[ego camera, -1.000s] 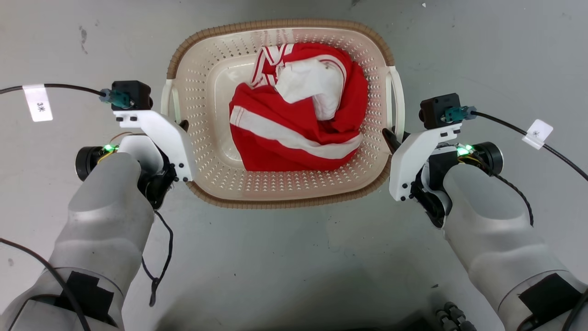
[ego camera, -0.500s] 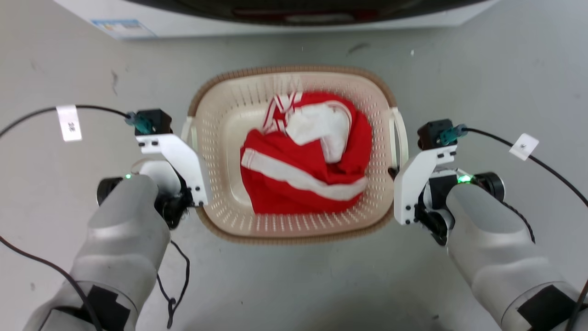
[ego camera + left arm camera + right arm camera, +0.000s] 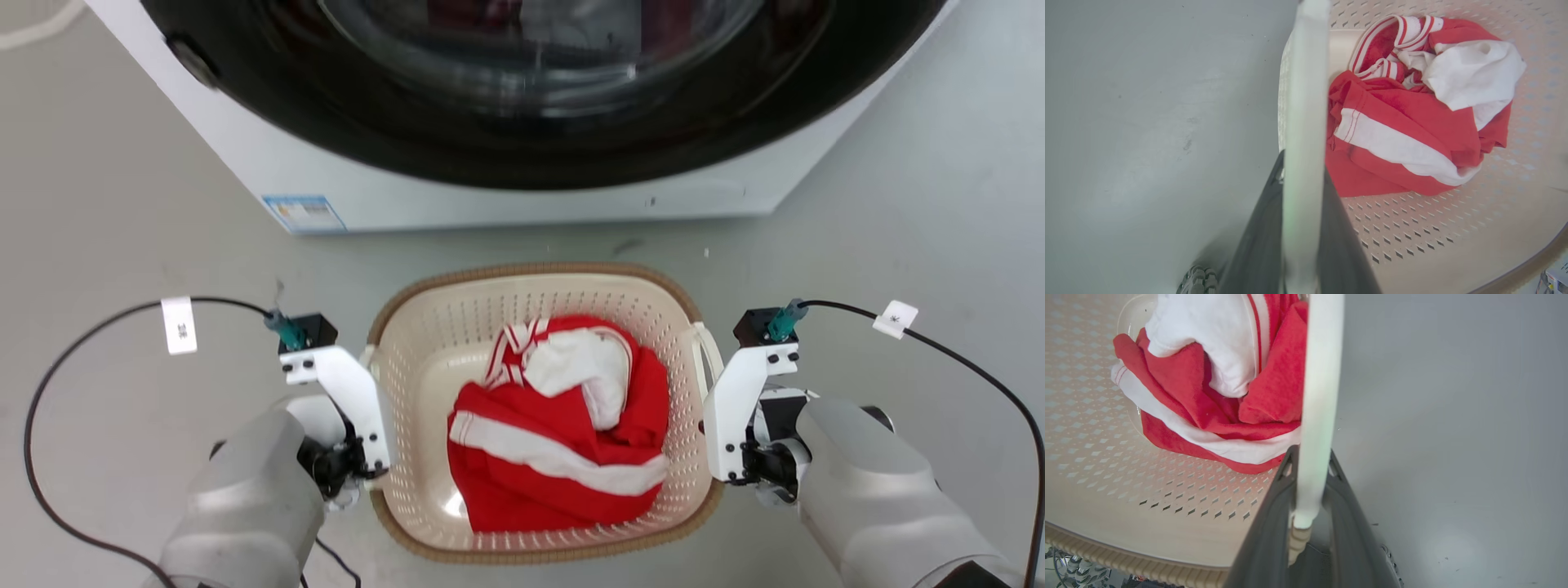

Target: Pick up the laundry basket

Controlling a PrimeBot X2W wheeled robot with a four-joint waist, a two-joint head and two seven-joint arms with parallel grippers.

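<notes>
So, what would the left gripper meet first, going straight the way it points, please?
The left gripper is shut on the handle of the laundry basket; it would probably slide along that.

The head camera has swung up, and the washing machine [image 3: 522, 106] now shows beyond the laundry basket [image 3: 415, 392].

Left pincer [image 3: 1303, 175] clamping white handle [image 3: 1306, 81], laundry basket [image 3: 1433, 232] holding red-white garment [image 3: 1396, 122], grey floor [image 3: 1147, 122]
</notes>
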